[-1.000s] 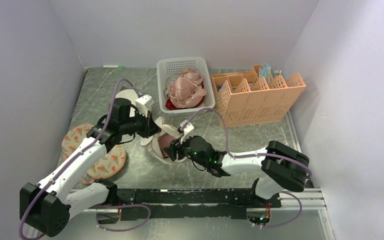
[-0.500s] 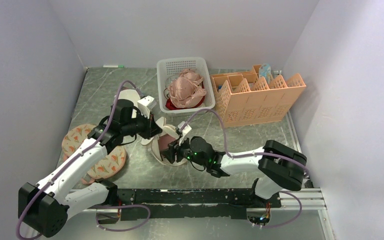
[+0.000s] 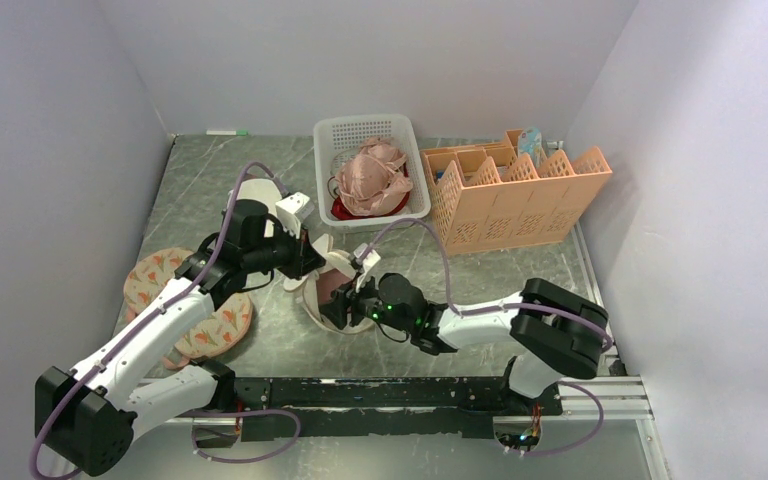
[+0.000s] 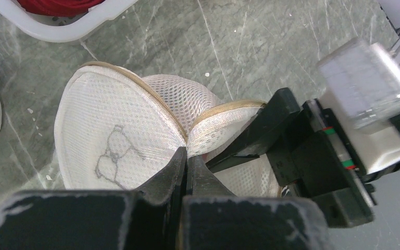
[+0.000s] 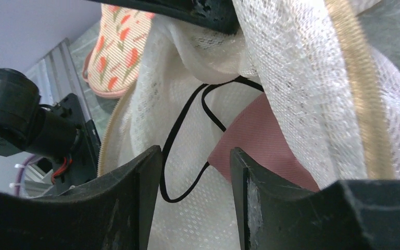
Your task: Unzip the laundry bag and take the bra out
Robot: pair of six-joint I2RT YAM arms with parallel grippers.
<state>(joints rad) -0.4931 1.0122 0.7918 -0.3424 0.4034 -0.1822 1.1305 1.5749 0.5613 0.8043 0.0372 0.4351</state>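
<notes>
The laundry bag (image 3: 312, 293) sits mid-worktop (image 3: 200, 180) between the two claws, with bare stone in front of it and one white basket (image 3: 365, 120) close behind. Its rim gapes, and one pink bra (image 5: 255, 140) with a black strap shows inside. The left claw (image 4: 186, 165) is pinched narrow on the bag's tan rim, beside the bra outline printed on top. The right claw (image 5: 195, 156) stands wide at the opening, gripping nothing. One orange rack (image 3: 520, 200) crowds the right edge. One floral pouch (image 3: 150, 275) lies to the left.

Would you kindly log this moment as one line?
laundry bag: open | left pincer: shut on laundry bag | right pincer: open, at bra inside
</notes>
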